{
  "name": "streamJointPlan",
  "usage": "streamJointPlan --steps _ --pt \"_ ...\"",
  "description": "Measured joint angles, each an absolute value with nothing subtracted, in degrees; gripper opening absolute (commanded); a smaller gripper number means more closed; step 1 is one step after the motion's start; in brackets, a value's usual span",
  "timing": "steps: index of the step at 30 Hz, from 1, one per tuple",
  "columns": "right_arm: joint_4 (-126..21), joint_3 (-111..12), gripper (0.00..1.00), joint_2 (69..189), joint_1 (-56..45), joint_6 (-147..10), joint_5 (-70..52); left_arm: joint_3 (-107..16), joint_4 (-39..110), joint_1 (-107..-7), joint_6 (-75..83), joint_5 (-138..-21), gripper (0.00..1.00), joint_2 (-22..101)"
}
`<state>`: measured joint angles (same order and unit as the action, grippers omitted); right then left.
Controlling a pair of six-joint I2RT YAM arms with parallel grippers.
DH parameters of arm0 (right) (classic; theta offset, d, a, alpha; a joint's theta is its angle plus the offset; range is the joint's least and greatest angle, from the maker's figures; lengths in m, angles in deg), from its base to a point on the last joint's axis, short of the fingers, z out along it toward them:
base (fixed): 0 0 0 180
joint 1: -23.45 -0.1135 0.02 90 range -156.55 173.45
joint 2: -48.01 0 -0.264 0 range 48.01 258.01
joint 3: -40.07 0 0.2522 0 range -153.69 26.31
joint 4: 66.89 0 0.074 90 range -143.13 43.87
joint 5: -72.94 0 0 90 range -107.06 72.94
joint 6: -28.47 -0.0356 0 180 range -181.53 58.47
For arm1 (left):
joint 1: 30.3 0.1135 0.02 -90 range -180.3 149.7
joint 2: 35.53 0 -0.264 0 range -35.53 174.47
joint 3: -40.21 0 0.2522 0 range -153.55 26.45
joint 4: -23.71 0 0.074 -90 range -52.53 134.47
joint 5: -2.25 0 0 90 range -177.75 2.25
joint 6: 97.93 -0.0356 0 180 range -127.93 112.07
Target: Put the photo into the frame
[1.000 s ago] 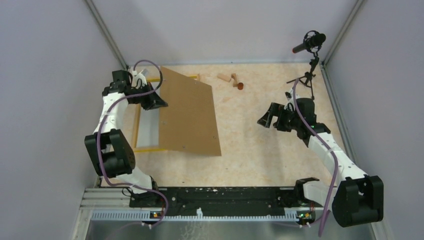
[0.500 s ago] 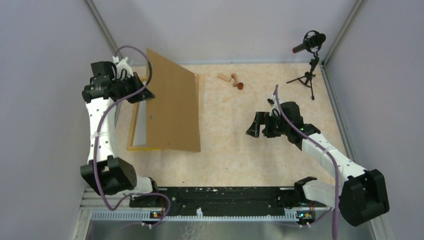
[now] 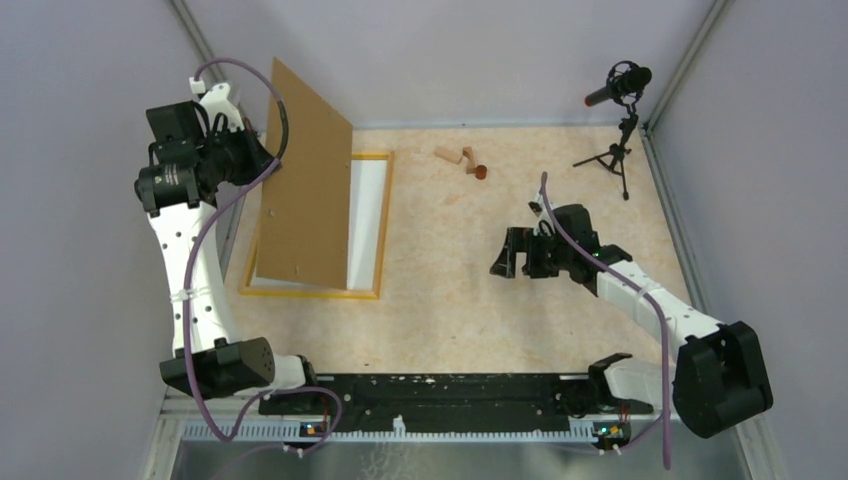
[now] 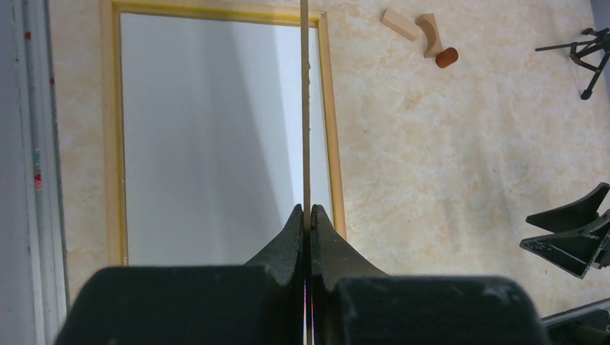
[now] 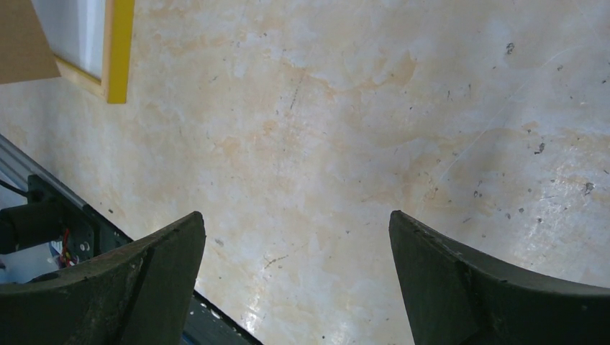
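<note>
One step underway: left claw (image 4: 306, 212) pinches the board (image 3: 305, 190) above the frame (image 3: 386, 220). At three o'clock, right claw (image 5: 295, 219) gapes empty; photo likely next.

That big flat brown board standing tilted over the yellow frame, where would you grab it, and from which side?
Pinch the thin brown board by its raised long edge, about midway, coming from the left, as the left tool does. It is a flat sheet, so only an edge fits in a narrow grip; a mid-edge hold should keep it balanced.
</note>
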<state>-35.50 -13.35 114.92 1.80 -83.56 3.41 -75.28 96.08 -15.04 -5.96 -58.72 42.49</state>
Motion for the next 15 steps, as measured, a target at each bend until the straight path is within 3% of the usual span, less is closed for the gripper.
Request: streamJointPlan --steps 15 --pt "-35.8 -13.3 0.96 119.2 1.8 -83.6 4.7 -77.2 96.9 -15.0 -6.8 -58.4 0.00 46.6"
